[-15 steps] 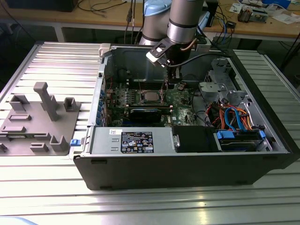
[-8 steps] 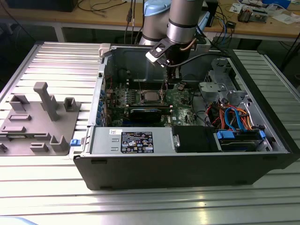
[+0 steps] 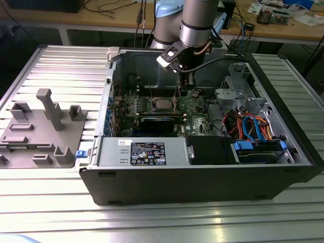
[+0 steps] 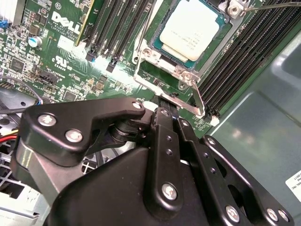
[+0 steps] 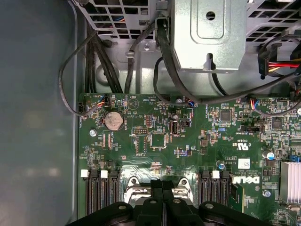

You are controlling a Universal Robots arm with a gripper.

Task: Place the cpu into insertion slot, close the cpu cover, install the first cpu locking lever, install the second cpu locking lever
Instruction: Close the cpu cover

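Note:
The cpu [image 4: 190, 29] lies flat in the insertion slot [image 4: 169, 94], its silvery top uncovered, the cpu cover [image 4: 151, 52] standing open at the socket's side. In the exterior view the cpu [image 3: 162, 105] sits mid-board inside the open case. A thin wire locking lever [image 4: 146, 33] runs along one side of the socket, and a second wire lever [image 4: 268, 5] shows at the far corner. My gripper [image 4: 169, 110] hangs just off the socket's edge with its black fingers [image 5: 157, 188] pressed together; nothing is pinched between them.
The green motherboard [image 5: 155, 141] carries memory slots [image 4: 117, 28] on both sides of the socket. Cable bundles [image 5: 164, 56] and a grey drive cage [image 5: 211, 33] stand beyond the board. The case walls [image 3: 202, 177] close in around the arm [image 3: 195, 25]. A grey fixture [image 3: 45, 126] lies at the exterior view's left.

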